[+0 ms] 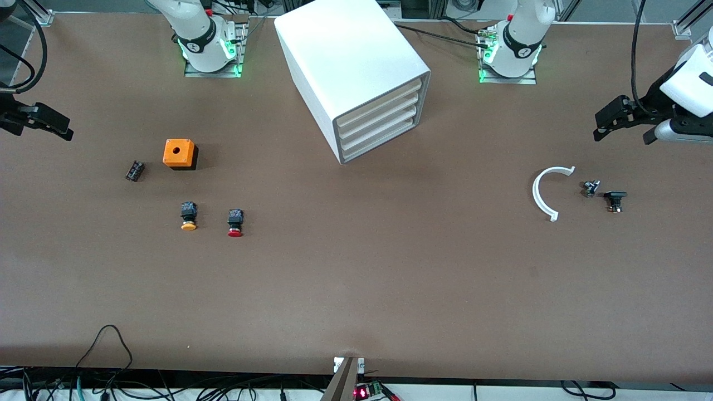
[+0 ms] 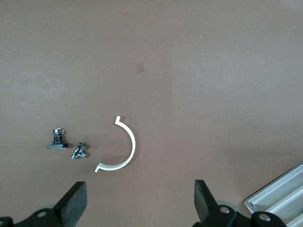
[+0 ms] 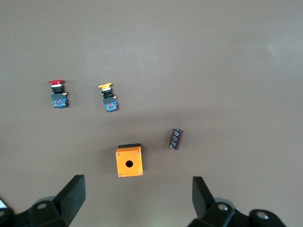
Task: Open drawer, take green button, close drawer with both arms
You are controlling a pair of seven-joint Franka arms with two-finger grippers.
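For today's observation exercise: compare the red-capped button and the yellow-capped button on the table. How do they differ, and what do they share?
The red-capped button has a red cap; the yellow-capped button has a yellow-orange one. The red-capped button lies slightly nearer the front camera and closer to the table's middle; the yellow-capped button lies closer to the orange box. Both lie on their sides, caps toward the front camera, with similar dark bodies.

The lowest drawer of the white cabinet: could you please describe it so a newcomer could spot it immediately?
Find the big white cabinet standing on the table between the two arm bases. Its front carries four cream drawer fronts stacked one above another. The drawer you want is the bottom one, closest to the tabletop, shut like the three above it.
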